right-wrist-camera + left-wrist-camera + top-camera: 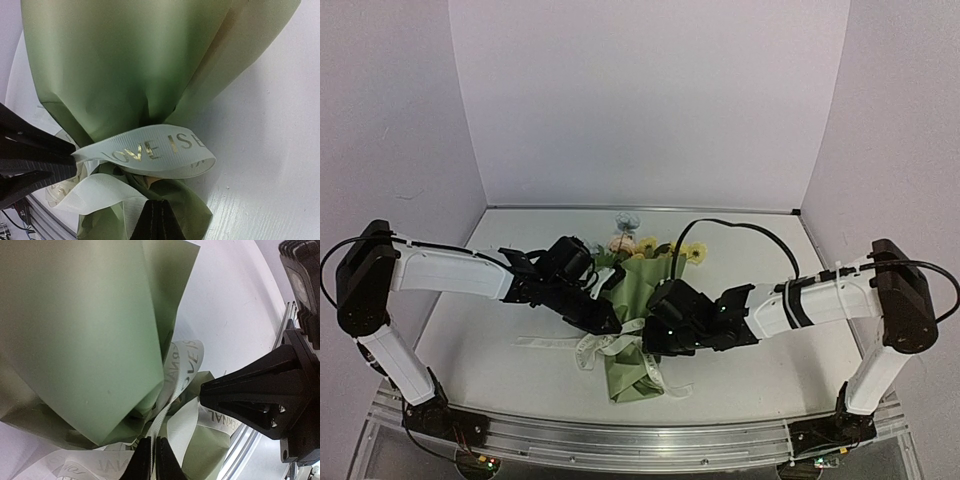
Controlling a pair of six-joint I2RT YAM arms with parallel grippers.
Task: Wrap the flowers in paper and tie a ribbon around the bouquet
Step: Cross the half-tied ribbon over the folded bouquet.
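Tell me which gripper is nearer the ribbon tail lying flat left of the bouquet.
Left. The left gripper sits by the ribbon tail, at its inner end; the right gripper is across the bouquet, on its other side.

paper (pixel 125 60): matt, smooth | ribbon (pixel 150 150): ribbed cloth (gilt lettering) | table (pixel 270 150): slight sheen
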